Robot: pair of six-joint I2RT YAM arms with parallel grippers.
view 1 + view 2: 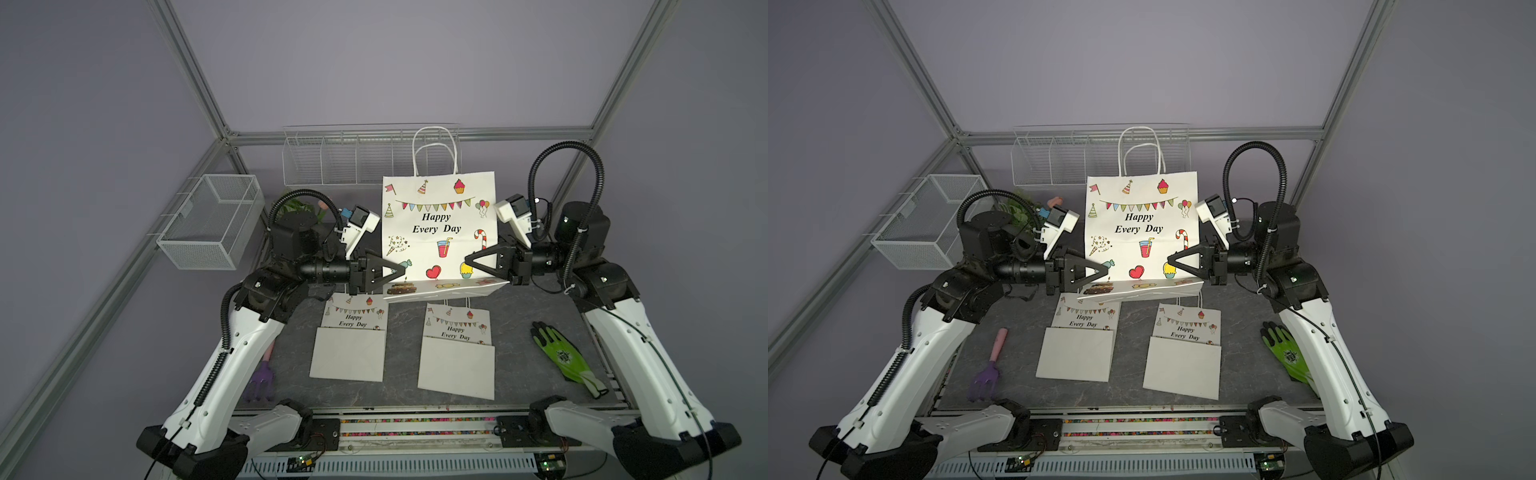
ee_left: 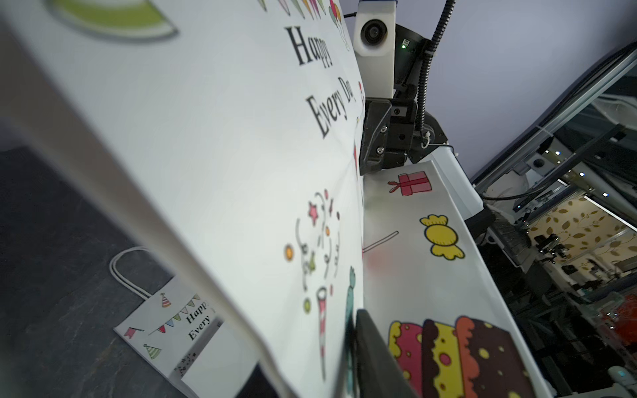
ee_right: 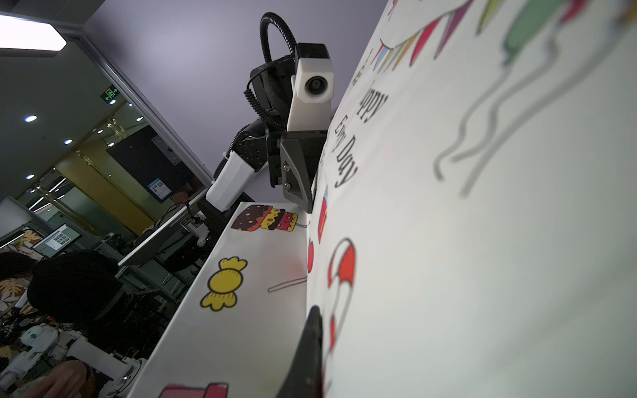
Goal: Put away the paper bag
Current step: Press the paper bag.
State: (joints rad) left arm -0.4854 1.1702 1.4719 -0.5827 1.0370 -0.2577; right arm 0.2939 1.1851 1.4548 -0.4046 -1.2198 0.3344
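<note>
Flanking paper bag (image 1: 438, 224) side edges sit left gripper (image 1: 401, 273), right gripper (image 1: 468, 259).

The paper bag (image 1: 438, 224) is smooth white paper with a soft shine and bright printed pictures. The bench (image 1: 519, 307) is dark, dull and looks like stone with pale veins, and the basket (image 1: 199, 241) is white metal mesh. The glove (image 1: 563, 355) looks like green and black cloth, and the rake (image 1: 988, 374) looks like purple plastic with a pink handle.
</note>
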